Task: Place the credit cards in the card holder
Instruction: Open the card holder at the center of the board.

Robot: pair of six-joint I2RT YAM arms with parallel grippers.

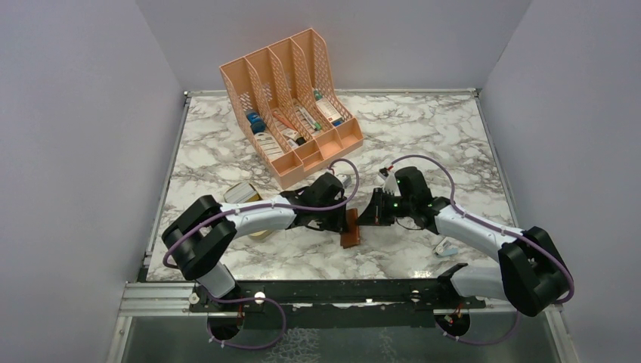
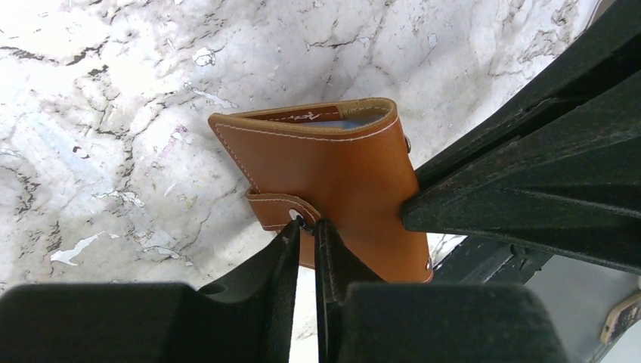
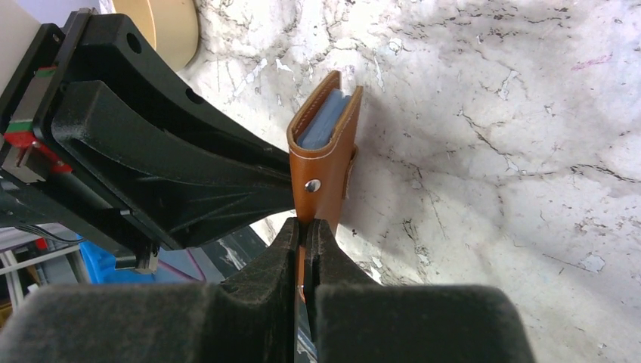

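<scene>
The brown leather card holder (image 1: 350,229) is held folded and on edge between both grippers, low over the marble table. My left gripper (image 2: 308,224) is shut on its little snap tab (image 2: 272,206). My right gripper (image 3: 305,224) is shut at the folded spine of the card holder (image 3: 321,178). Pale blue-grey plastic sleeves sit inside the fold, their edges showing at the top; a sliver of them also shows in the left wrist view (image 2: 357,121). No card is clearly in view.
The peach slotted desk organizer (image 1: 291,106) with pens and small items stands at the back. A tan round object (image 1: 243,193) lies by the left arm. A small white object (image 1: 446,246) lies by the right arm.
</scene>
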